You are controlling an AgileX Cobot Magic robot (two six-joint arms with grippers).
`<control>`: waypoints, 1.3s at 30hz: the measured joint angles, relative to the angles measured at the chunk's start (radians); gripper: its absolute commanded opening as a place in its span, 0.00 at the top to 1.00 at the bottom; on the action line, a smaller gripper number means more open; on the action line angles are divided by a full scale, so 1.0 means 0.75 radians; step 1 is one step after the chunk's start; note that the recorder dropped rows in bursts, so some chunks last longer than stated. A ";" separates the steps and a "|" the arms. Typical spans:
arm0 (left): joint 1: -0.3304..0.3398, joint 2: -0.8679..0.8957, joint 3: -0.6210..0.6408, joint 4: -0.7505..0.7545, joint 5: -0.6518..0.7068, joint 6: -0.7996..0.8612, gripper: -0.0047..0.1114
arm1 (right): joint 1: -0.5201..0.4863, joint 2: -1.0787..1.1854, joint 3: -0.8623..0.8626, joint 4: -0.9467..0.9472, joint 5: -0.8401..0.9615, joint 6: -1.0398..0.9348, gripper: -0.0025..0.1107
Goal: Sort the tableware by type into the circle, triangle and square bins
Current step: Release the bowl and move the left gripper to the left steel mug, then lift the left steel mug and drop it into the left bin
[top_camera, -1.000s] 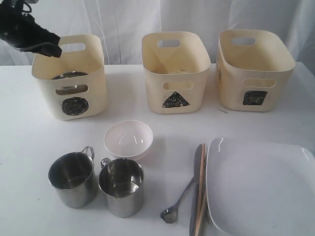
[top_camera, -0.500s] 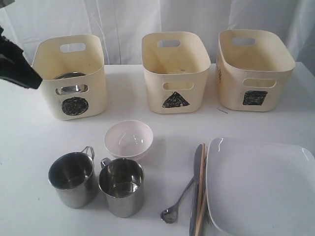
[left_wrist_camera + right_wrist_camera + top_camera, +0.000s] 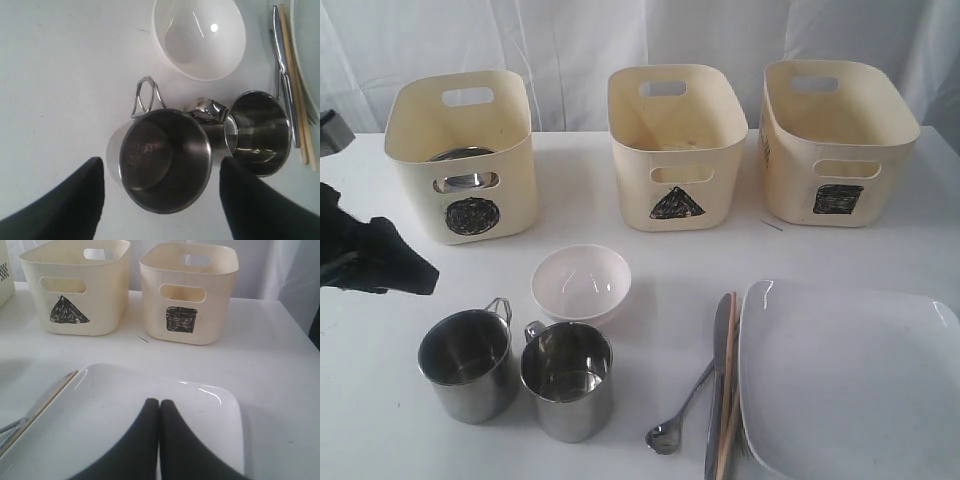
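**One piece in, the rest not yet sorted**

The circle bin (image 3: 470, 215), at 11 o'clock from the small white bowl (image 3: 581, 283), holds sth steel, prob. the steel bowl (image 3: 458, 155). The triangle bin (image 3: 677, 150) & square bin (image 3: 835, 145) show nothing inside. Left on the table: white bowl, left mug (image 3: 467, 362) & right mug (image 3: 567, 378) at its 7, spoon (image 3: 672, 425), knife (image 3: 718, 385) & chopsticks (image 3: 728, 400) at 4, and the square plate (image 3: 850, 385). My left claw (image 3: 162, 197) is spread wide above and to the left of the left mug. My right claw (image 3: 159, 440) is pressed together over the plate.

Left pincer (image 3: 161, 170) spread wide, right pincer (image 3: 159, 403) closed
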 measured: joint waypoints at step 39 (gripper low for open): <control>-0.149 0.452 -0.009 0.133 -0.238 -0.216 0.96 | 0.000 0.000 0.000 0.000 0.000 0.000 0.98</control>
